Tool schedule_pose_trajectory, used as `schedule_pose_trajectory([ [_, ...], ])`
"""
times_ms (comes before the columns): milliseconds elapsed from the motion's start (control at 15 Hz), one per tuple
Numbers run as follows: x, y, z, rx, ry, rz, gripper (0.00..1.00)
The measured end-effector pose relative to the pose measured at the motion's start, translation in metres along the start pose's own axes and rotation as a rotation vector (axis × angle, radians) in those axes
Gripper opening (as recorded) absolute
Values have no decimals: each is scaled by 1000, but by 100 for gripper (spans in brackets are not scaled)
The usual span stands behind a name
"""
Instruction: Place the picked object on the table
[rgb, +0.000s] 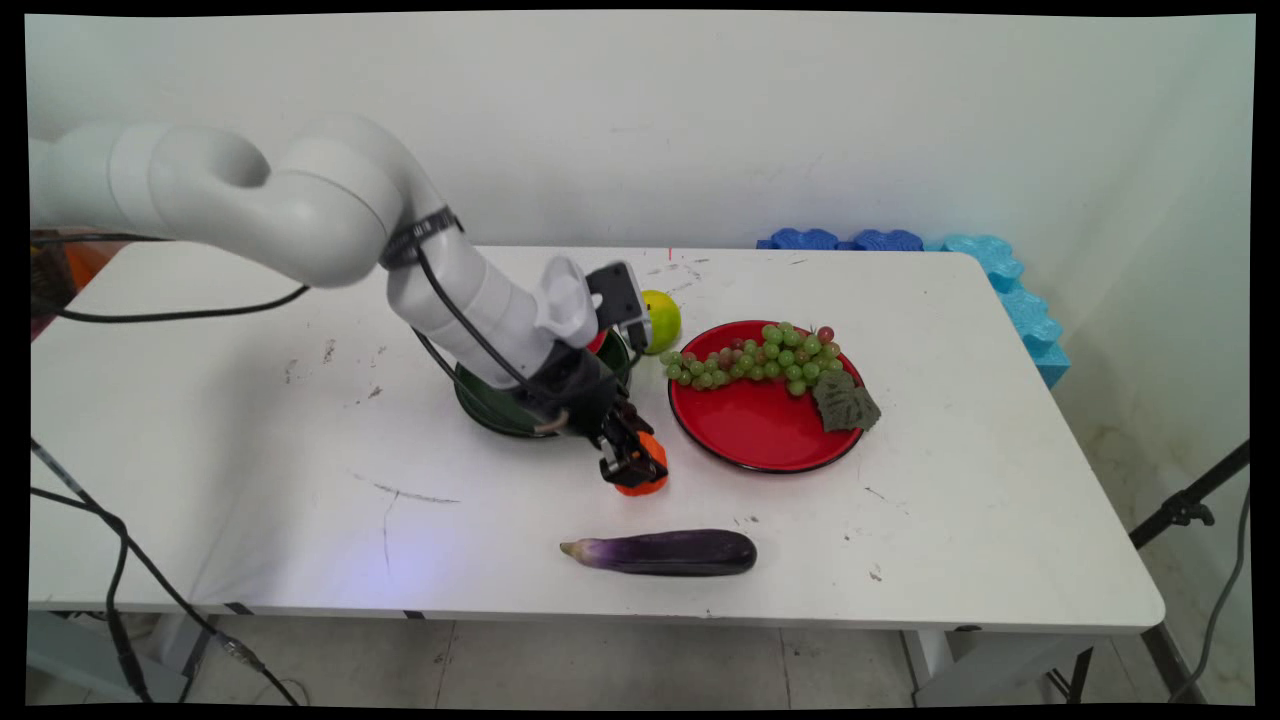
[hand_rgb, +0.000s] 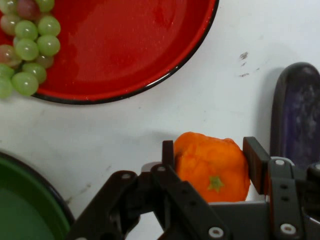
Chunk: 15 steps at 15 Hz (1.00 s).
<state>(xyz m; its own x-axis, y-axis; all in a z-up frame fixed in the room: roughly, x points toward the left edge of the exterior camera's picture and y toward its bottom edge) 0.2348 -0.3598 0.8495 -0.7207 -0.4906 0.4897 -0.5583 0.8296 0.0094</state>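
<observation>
My gripper (rgb: 632, 466) (hand_rgb: 210, 159) is a little above the table, shut on an orange mandarin (rgb: 650, 470) (hand_rgb: 212, 167). One finger presses each side of the fruit, whose green stem end faces the hand camera. The mandarin is just above the white table, between a dark green bowl (rgb: 490, 400) (hand_rgb: 22, 210) and a red plate (rgb: 760, 420) (hand_rgb: 125, 50). A bunch of green grapes (rgb: 760, 360) (hand_rgb: 27, 45) with a leaf lies on the plate's far side. A purple eggplant (rgb: 665, 552) (hand_rgb: 297, 112) lies nearer the table's front edge.
A yellow-green fruit (rgb: 662, 320) sits behind the bowl, partly hidden by the wrist. Something red shows inside the bowl behind the arm. Blue foam pieces (rgb: 1000, 280) lie at the table's far right corner. Black cables hang at the left.
</observation>
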Motion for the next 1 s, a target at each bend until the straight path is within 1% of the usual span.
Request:
schedule_pose_trajectory([
  [667,-7,4,25,20,-1,5,0],
  [733,-8,4,27,22,0,6,100],
  [1000,-8,6,29,23,9,2,100],
])
